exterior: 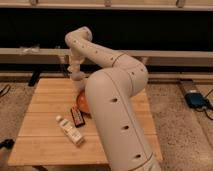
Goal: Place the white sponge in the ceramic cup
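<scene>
The ceramic cup (78,76) is a small pale round cup at the far side of the wooden table (45,100), just behind the orange bowl (81,102). My gripper (74,64) hangs at the end of the white arm, directly above the cup and close to it. The white sponge does not show as a separate thing; it is hidden by the gripper or the cup, and I cannot tell which.
A dark rectangular bar (77,117) and a long white labelled tube (70,130) lie in front of the bowl. My bulky white arm (117,115) covers the table's right half. A rail runs behind the table. A blue device (196,99) lies on the floor at right.
</scene>
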Controlling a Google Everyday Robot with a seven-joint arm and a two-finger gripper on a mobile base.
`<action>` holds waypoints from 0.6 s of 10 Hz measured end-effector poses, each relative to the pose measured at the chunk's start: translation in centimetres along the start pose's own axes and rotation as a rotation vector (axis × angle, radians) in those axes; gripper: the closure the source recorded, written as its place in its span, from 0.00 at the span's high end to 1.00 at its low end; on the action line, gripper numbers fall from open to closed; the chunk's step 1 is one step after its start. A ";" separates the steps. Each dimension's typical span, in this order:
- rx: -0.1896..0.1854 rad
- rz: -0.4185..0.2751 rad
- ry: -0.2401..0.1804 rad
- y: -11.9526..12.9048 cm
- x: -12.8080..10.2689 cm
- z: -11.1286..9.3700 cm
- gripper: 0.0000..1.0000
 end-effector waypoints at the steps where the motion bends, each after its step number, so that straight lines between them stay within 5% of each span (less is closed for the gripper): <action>1: 0.008 0.003 -0.004 -0.4 0.5 0.7 0.00; 3: 0.016 0.008 -0.011 -0.8 1.0 1.6 0.04; 6: 0.027 0.019 -0.038 -1.5 1.0 1.7 0.33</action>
